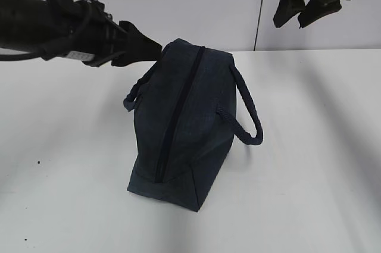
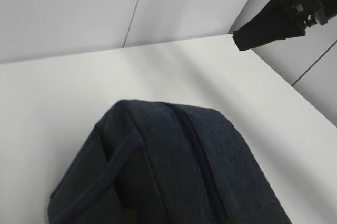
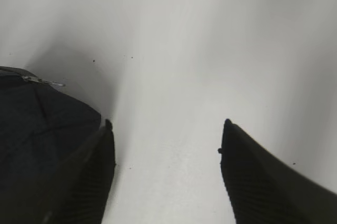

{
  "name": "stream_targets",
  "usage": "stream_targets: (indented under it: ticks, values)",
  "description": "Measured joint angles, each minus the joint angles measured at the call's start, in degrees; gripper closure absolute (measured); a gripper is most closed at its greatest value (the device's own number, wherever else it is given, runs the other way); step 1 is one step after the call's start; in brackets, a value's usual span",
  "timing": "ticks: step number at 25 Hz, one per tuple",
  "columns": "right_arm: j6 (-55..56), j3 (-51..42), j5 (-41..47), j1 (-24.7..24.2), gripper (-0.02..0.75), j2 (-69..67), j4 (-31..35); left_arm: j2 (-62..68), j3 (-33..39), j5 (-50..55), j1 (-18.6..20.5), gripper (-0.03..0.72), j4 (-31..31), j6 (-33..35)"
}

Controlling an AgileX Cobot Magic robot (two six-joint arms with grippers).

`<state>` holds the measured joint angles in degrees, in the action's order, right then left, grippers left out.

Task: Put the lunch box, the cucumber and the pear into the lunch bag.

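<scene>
The dark navy lunch bag lies on the white table with its top zipper shut along its length. My left gripper is at the bag's far left end, close to the fabric. The left wrist view shows only that end of the bag, not my fingers. My right gripper is raised at the top right, open and empty. It also shows open over bare table in the right wrist view. The lunch box, cucumber and pear are out of view.
The bag's two rope handles hang to either side, one on the right and one on the left. A metal zipper pull sticks out at the bag's end. A white wall stands behind the table.
</scene>
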<state>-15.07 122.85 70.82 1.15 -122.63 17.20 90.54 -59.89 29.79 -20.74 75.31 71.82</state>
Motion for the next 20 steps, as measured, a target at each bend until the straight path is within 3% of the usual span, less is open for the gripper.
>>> stream_targets:
  ticks: [4,9,14,20]
  values:
    - [0.4,0.0,0.2,0.0,0.245,2.0,-0.2,-6.0,0.0,-1.7,0.0,0.391,-10.5,-6.5]
    - [0.5,0.0,0.5,0.0,0.245,7.3,-1.9,-13.1,0.0,-0.5,0.7,0.391,-26.1,-20.6]
    - [0.5,-1.4,0.7,0.0,0.245,15.8,-5.0,-19.9,0.0,5.5,4.2,0.391,-39.7,-34.1]
    - [0.5,-9.5,1.1,0.0,0.245,30.8,-6.2,-26.5,0.0,15.1,7.8,0.391,-52.7,-44.2]
